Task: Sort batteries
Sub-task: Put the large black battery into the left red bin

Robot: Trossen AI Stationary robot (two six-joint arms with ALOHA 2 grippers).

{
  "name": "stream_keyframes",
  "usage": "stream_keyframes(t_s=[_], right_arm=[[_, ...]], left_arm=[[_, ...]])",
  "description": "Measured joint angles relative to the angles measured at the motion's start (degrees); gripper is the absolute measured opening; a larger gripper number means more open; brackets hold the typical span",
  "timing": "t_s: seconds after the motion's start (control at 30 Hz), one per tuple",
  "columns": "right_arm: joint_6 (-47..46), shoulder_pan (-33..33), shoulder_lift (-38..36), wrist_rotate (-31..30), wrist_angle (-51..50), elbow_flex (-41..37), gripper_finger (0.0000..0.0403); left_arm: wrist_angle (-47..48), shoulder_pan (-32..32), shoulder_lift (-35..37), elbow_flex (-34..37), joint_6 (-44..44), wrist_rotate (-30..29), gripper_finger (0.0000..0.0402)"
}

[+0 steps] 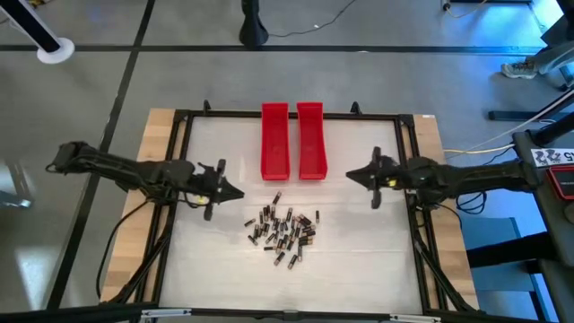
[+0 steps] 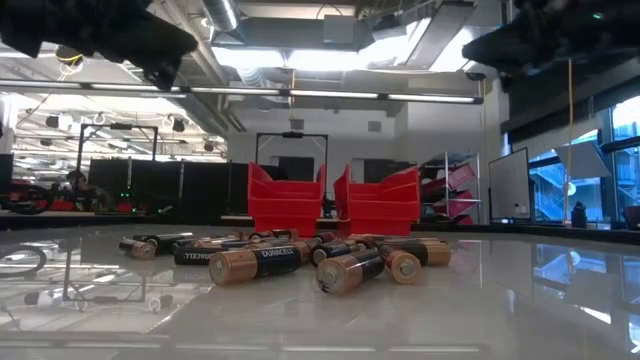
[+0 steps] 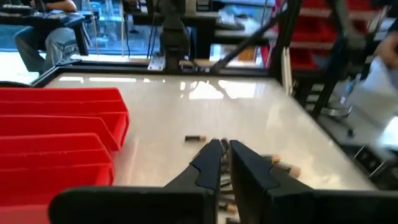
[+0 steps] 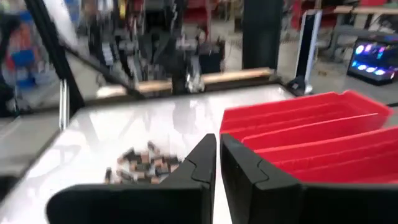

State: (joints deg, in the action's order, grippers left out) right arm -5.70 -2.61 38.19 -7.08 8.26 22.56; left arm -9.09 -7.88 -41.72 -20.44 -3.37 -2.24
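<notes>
Copper-ended small dark cylindrical batteries (image 1: 283, 230) lie heaped mid-worktop on the glossy white worktop (image 1: 359, 251), near two long red plastic trays (image 1: 292, 141), flanked by the left tool (image 1: 235, 192) and right tool (image 1: 352, 174), both pinched closed, empty.

Both arms reach inward over the table (image 1: 359, 260), held above its surface. Left gripper (image 1: 239, 193), fingers closed and empty, sits toward the table's left side. Right gripper (image 1: 350, 175), fingers likewise closed and empty, sits toward its right side, facing the left gripper.
</notes>
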Motion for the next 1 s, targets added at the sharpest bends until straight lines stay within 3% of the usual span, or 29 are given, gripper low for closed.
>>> stream_keyframes(t_s=[0.27,0.5,0.73,1.0], right_arm=[[6.8,0.0,22.7,5.2,-6.2,12.6,0.0026],[14.9,0.0,35.1,7.3,-13.7,23.1,0.0053],[16.2,0.0,39.9,7.8,-15.6,29.4,0.0149],[10.6,-3.2,41.3,8.2,-14.6,29.8,0.0214]], left_arm=[[0.2,0.1,-9.3,-4.1,5.8,-1.3,0.0121],[11.3,0.1,-14.8,-12.9,6.9,-1.9,0.019],[15.6,0.1,-19.7,-16.9,7.2,-2.5,0.0189],[5.7,1.8,-27.9,-17.0,4.4,-6.3,0.0171]])
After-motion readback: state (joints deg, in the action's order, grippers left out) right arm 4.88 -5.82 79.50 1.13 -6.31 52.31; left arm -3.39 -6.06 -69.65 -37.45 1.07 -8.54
